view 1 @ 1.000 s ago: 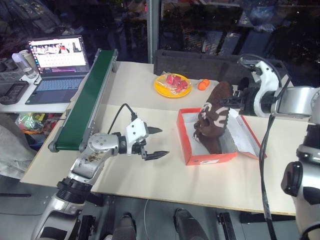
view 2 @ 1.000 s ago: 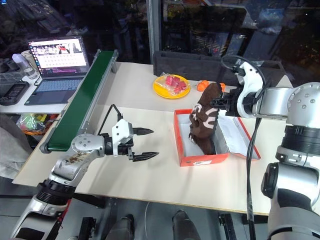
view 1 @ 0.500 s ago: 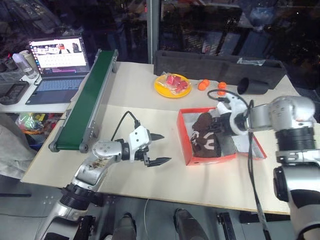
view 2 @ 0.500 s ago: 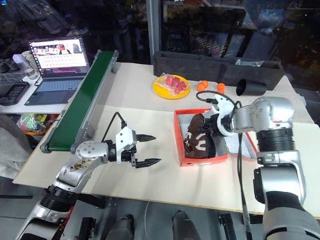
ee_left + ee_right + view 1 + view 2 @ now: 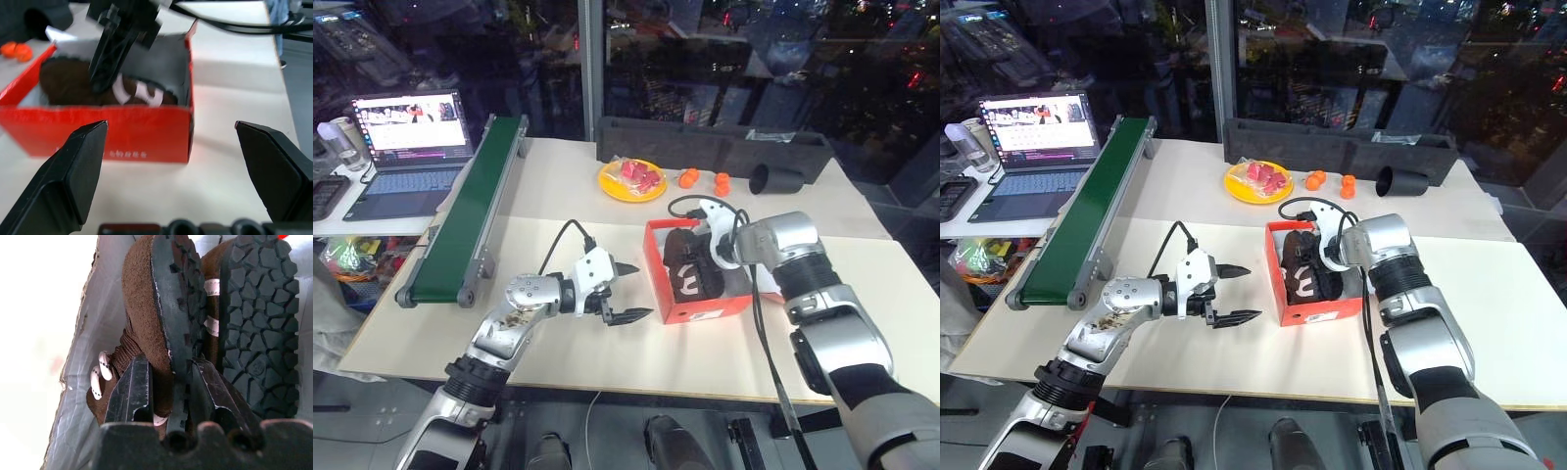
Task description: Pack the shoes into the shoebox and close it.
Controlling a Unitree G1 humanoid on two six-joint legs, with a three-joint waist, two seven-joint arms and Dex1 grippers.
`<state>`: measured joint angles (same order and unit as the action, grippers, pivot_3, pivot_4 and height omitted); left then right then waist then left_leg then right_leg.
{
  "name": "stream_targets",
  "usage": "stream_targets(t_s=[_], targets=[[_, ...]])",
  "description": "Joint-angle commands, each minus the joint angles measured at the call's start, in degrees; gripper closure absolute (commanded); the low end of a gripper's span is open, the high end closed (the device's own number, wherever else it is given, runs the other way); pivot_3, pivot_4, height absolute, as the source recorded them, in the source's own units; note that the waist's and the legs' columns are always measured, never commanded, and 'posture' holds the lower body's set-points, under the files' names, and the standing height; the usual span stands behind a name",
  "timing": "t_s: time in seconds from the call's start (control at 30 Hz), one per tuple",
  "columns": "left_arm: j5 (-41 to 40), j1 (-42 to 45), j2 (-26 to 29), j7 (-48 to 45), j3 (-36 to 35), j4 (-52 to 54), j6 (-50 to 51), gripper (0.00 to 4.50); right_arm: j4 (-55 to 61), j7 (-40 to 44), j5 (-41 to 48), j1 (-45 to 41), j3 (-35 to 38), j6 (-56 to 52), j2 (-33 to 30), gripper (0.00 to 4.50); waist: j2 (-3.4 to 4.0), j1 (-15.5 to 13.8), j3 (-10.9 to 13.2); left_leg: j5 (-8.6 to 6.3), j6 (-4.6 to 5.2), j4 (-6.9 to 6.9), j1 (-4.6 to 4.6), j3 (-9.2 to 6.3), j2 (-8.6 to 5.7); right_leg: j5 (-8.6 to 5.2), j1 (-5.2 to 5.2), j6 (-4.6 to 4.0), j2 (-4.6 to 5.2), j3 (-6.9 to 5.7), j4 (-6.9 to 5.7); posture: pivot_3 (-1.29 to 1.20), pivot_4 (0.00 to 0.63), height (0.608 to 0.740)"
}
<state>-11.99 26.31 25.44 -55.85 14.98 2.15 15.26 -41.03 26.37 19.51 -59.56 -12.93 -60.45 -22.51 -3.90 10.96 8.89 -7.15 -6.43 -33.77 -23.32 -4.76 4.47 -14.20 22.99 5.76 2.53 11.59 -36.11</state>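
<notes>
Right tool (image 5: 168, 391) pinches a shoe (image 5: 156, 308) (left tool (image 5: 628, 291) wide) above the pale table (image 5: 842, 294).

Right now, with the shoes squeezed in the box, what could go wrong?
The right pincer grips one shoe by its edge, sole turned sideways. Pulling out might drag it back up. The shoes sit packed tight in the shoebox, so anything poking up could block the lid. The open left pincer waits close by and might bump the box.
</notes>
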Motion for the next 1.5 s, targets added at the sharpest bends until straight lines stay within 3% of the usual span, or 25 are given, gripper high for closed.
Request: stream_targets(t_s=[0.03,0.13,0.3,0.47,0.63,0.83,0.87,1.03,1.17,1.3,1.4,1.5], targets=[[0.1,1.4,-0.4,-0.4,-0.1,0.2,-1.1,0.01,-9.0,1.8,-4.2,4.8,-1.5,0.8,1.9,3.45,0.03,0.4,-0.3,-0.03,-0.04,-0.01,0.02,0.0,0.0,-0.01,-0.08,-0.01,0.0,0.0,0.11,0.0,0.15,0.74],[0.2,1.6,-0.9,-0.6,0.0,-0.5,-1.2,0.01,-11.1,7.3,-6.9,6.1,-4.3,3.1,2.5,3.45,0.07,0.9,-0.7,-0.09,-0.13,-0.07,0.06,0.0,-0.01,-0.03,-0.36,-0.03,0.01,0.01,0.31,0.0,0.15,0.74],[0.4,1.9,-1.7,-1.0,0.4,-0.7,-1.0,0.01,-16.2,25.2,-14.2,3.9,-12.4,11.9,3.4,3.45,0.12,0.9,-1.2,-0.3,-0.1,-0.05,0.14,-0.02,-0.01,-0.22,-0.5,-0.1,0.01,-0.01,0.31,0.0,0.15,0.74],[0.4,1.9,-1.4,-1.4,0.2,-0.7,-0.3,0.01,-24.4,33.4,-20.9,1.5,-14.6,21.1,5.4,3.45,0.34,0.4,-1.3,-0.63,0.0,0.04,0.0,-0.03,-0.01,-0.61,-0.69,-0.08,0.0,-0.03,0.24,0.0,0.15,0.74],[0.4,1.6,-0.8,-1.5,0.2,0.4,0.2,0.01,-29.7,30.5,-22.9,0.8,-10.4,24.3,7.7,3.45,0.51,-0.3,-1.6,-1.16,0.71,0.02,0.09,-0.03,-0.01,-1.31,-0.79,0.13,-0.05,-0.06,-0.06,0.0,0.15,0.74],[0.4,1.5,-0.1,-1.3,-0.2,0.2,0.3,0.01,-28.3,22.8,-18.6,-1.9,1.1,23.4,6.7,3.45,0.54,-0.3,-1.7,-1.46,1.11,-0.13,0.26,-0.03,0.0,-1.43,-0.94,0.04,-0.09,-0.05,-0.08,0.0,0.15,0.74],[0.4,1.6,-0.2,-1.2,-0.1,0.1,0.2,0.0,-27.1,22.3,-18.3,-2.1,2.2,22.7,6.1,3.15,0.54,-0.2,-1.6,-1.46,1.11,-0.21,0.26,-0.03,-0.01,-1.5,-0.94,-0.17,-0.09,-0.03,-0.08,0.0,0.15,0.74],[0.4,1.8,-0.4,-1.1,0.0,0.1,0.0,0.0,-16.7,21.3,-16.7,-1.1,6.1,16.4,3.8,1.62,1.41,-0.2,-0.6,-1.4,1.18,-0.33,0.08,-0.03,-0.17,-1.48,-0.8,-0.16,-0.09,0.19,-0.08,0.0,0.15,0.74],[0.5,2.1,-0.4,-1.3,0.1,-0.4,-0.2,0.0,9.2,19.5,-10.7,2.9,12.9,-0.4,0.2,1.62,1.88,-0.8,0.1,-1.23,1.23,-0.33,-0.21,-0.03,-0.19,-1.44,-0.65,-0.08,-0.09,0.2,-0.19,0.0,0.15,0.74],[0.5,2.4,-0.3,-1.6,0.1,-0.8,-0.5,0.0,27.9,15.9,-6.7,5.9,17.8,-12.4,-1.4,1.62,2.45,-1.6,0.5,-0.8,1.07,-0.31,-1.55,-0.05,-0.34,-1.31,0.4,0.47,-0.04,0.29,-0.52,0.0,0.15,0.74],[0.5,3.0,-0.4,-1.8,0.0,-1.7,-0.9,0.0,41.2,13.8,-2.5,6.0,23.8,-22.8,-1.9,1.62,2.55,-2.5,0.5,-0.83,1.11,-0.01,-2.03,-0.05,-0.36,-1.45,1.19,0.0,-0.05,0.26,-0.99,0.0,0.15,0.74],[0.6,3.5,-0.5,-1.9,-0.2,-2.7,-1.5,0.0,50.5,11.3,-0.1,6.1,30.8,-30.4,-1.3,1.62,2.61,-3.7,0.6,-0.9,1.26,0.1,-2.09,-0.12,-0.36,-1.61,1.26,-0.22,-0.04,0.08,-1.04,0.0,0.15,0.74]])
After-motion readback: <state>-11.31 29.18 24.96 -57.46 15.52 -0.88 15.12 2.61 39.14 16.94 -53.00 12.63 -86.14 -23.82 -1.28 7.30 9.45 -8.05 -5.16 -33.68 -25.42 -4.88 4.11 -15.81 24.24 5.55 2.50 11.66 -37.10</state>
